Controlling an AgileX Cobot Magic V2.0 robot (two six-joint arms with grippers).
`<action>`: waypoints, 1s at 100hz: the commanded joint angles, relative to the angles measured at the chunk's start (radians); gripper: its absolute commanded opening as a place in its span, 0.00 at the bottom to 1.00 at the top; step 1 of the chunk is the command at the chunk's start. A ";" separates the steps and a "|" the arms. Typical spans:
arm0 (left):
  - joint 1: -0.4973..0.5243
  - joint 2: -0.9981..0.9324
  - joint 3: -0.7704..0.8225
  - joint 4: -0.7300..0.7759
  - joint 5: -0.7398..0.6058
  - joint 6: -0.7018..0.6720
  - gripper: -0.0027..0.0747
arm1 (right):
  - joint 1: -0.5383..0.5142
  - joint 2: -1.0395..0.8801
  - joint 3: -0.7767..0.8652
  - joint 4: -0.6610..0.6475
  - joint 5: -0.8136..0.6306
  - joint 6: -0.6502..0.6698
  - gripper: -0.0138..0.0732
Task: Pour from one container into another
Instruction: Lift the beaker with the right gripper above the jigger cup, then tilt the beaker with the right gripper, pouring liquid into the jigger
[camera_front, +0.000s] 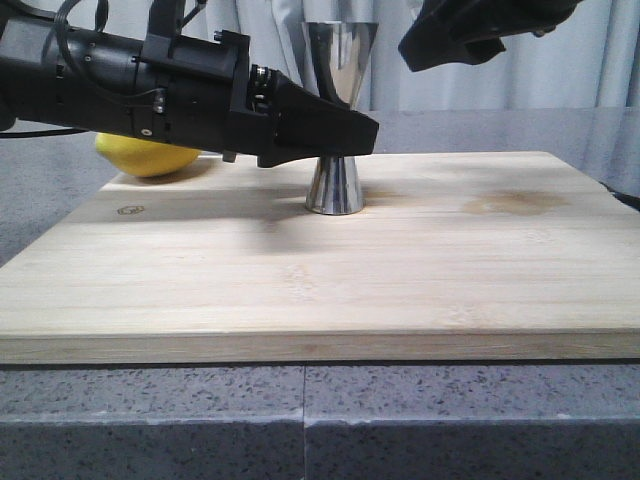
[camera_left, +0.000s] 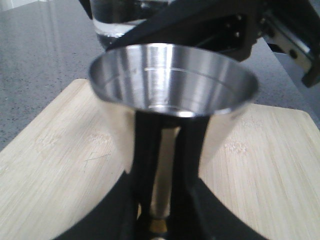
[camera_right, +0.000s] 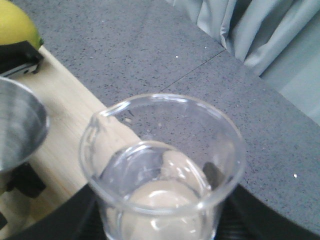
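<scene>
Smooth, breakable glass beaker (camera_right: 162, 170) sits clamped low in the right gripper (camera_right: 160, 220), while the left gripper (camera_left: 159, 210) pinches the slick steel jigger (camera_front: 338, 120) at its waist

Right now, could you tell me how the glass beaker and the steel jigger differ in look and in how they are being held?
The beaker is clear glass with a pouring lip; the jigger is shiny, opaque steel in an hourglass shape. The beaker is raised off the board in the right gripper, while the jigger stands on the wooden board, with the left gripper around its waist. The beaker holds some liquid; the jigger's upper cup looks empty. Both stand upright with open mouths.
</scene>
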 joint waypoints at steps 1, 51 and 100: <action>-0.009 -0.057 -0.025 -0.058 0.056 -0.001 0.02 | 0.014 -0.045 -0.047 -0.042 -0.038 -0.007 0.48; -0.009 -0.057 -0.025 -0.058 0.056 -0.001 0.02 | 0.069 -0.051 -0.070 -0.211 0.033 -0.007 0.48; -0.009 -0.057 -0.025 -0.058 0.056 -0.001 0.02 | 0.102 -0.049 -0.115 -0.343 0.117 -0.007 0.48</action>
